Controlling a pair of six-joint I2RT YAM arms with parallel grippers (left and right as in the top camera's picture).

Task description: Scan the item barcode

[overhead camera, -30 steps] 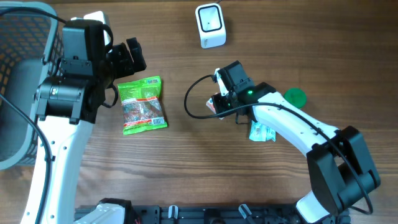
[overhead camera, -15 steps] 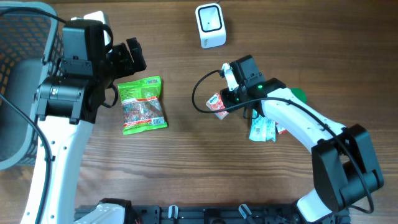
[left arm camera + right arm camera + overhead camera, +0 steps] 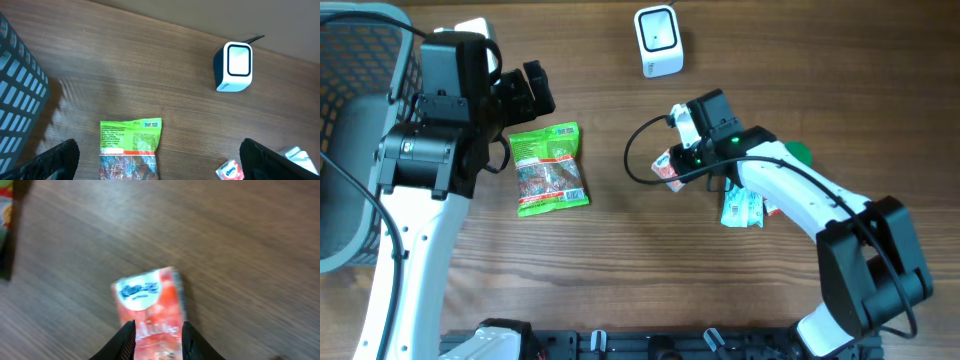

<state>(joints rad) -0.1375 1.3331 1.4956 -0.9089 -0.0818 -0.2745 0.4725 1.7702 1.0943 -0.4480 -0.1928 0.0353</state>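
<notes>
A red-and-white tissue packet [image 3: 150, 305] lies on the wooden table, and the fingers of my right gripper [image 3: 156, 330] hover over it, not yet gripping it. From overhead the right gripper [image 3: 676, 160] sits over that packet [image 3: 663, 168], mid-table. The white barcode scanner [image 3: 658, 40] stands at the back, well apart from the packet. My left gripper [image 3: 160, 162] is wide open above a green snack bag [image 3: 131, 145] and holds nothing. The scanner [image 3: 234, 66] also shows in the left wrist view.
A grey mesh basket [image 3: 350, 90] fills the left edge. The green snack bag [image 3: 550, 168] lies left of centre. A white-and-teal packet [image 3: 742, 210] and a green round lid [image 3: 798, 153] lie by the right arm. A black cable loops near the packet.
The right gripper shifted a little to the right over the tissue packet and its jaws narrowed above the packet. The left arm has stayed still.
</notes>
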